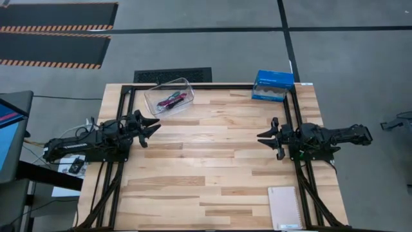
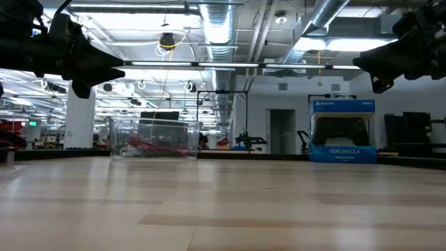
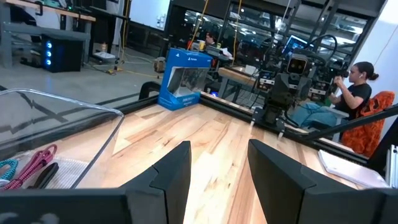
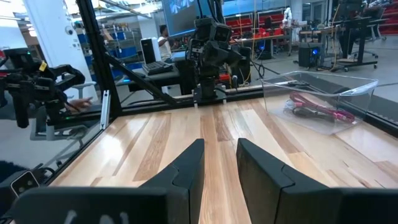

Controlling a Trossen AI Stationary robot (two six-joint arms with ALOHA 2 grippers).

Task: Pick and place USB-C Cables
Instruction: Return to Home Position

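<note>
A blue cardboard box [image 1: 273, 85] with a clear window is standing at the far edge of the table [image 1: 212, 161], on the right arm's side. A pale, flat notebook [image 1: 285, 207] is lying at the near right corner. Black frame rails are running along both sides of the table, and nothing is sitting on the bare planks between the two arms. Beyond the table, in the left wrist view, a person [image 3: 354, 87] is sitting at a workstation in the room.

The table top is showing light wooden strips with a smooth, slightly glossy finish. The transparent bin [image 1: 169, 95] is a thin-walled rectangular tub with rounded corners, sitting at the far left of the table at a slight angle to its edge.

The USB-C cables [image 1: 171, 100] are lying inside that bin as a small tangled bundle on its floor. A pink cable [image 3: 34, 163] is showing most clearly, with a dark cable [image 3: 45, 175] just beside it.

The left pincer [image 1: 149, 125] is hovering above the table with its fingers spread and holding nothing. It is sitting near the bin, on the bin's near side and apart from it, so the cables are lying just beyond and to one side of its tips. The right pincer [image 1: 267, 136] is hanging over the right half of the table, its fingers likewise parted and empty, pointing across towards the left arm. The bin and cables are lying well apart from it, diagonally across the table.
</note>
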